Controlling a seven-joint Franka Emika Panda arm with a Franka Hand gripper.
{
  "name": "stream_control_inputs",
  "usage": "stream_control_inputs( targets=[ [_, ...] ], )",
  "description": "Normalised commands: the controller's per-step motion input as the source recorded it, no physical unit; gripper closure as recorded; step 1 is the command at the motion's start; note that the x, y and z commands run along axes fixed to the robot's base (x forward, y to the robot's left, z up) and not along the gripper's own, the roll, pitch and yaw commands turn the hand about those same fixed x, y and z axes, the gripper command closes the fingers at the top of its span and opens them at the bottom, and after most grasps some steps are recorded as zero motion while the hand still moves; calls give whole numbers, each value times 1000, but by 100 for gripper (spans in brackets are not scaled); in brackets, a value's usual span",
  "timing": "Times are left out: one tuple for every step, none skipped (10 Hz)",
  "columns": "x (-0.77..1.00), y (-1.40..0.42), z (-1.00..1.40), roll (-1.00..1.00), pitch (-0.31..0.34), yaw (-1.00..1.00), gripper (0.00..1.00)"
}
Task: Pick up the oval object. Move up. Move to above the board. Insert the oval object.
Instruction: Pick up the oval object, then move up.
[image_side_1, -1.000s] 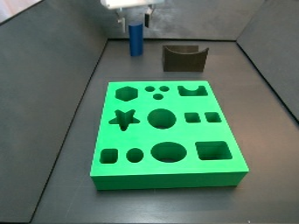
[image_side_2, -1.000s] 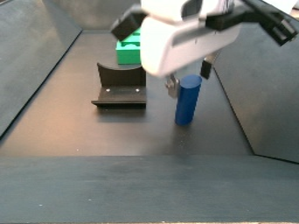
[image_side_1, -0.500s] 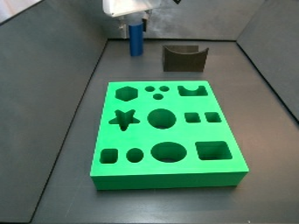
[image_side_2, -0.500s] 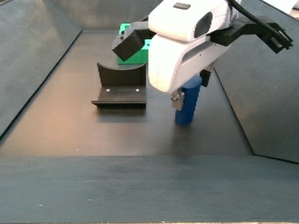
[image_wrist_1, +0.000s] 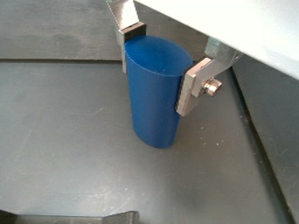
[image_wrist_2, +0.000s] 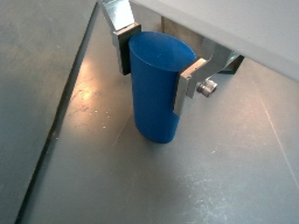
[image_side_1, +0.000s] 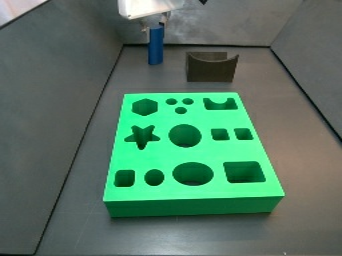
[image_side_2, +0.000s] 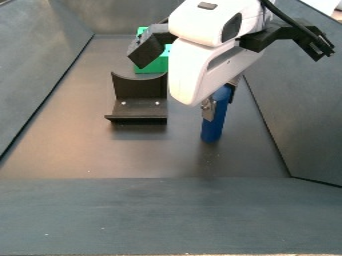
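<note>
Peg: blue oval peg (image_wrist_1: 158, 92) stands upright on the dark floor, at the far end of the box beyond the board; it also shows in the side views (image_side_1: 155, 44) (image_side_2: 215, 115).
Gripper: gripper (image_wrist_2: 156, 68) sits straddling the top of the peg, one silver finger (image_wrist_1: 195, 86) on each side, dark pads level with the peg's upper part.
Opening: jaws are parted only about as wide as the peg; in both wrist views the pads look pressed flat to its sides, though whether they squeeze it firmly I cannot tell.
Peg base: in both wrist views the bottom of the peg appears to rest on the floor.
Arm pose: white wrist housing (image_side_2: 214, 55) hangs straight down over the peg, fingers pointing at the floor; in a side view it hides only a bit of the peg's top.
Board: green board (image_side_1: 194, 200) lies flat on the floor, well apart from the peg, its shaped holes all open; only a corner of it (image_side_2: 155, 60) peeks out behind the arm in a side view.
Fixture: dark fixture (image_side_1: 210, 66) stands near the peg, between the peg's corner and the board; in a side view (image_side_2: 136, 98) it sits just beside the arm.
</note>
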Motion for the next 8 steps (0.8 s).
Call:
stream_control_inputs(
  targets=[
    [0, 0, 0, 0, 0, 0, 100],
    [0, 0, 0, 0, 0, 0, 100],
    [0, 0, 0, 0, 0, 0, 100],
    [0, 0, 0, 0, 0, 0, 100],
    [0, 0, 0, 0, 0, 0, 100],
    [0, 0, 0, 0, 0, 0, 100],
    [0, 0, 833, 0, 0, 0, 100],
    [35, -105, 809, -11, 8, -48, 100]
  ],
)
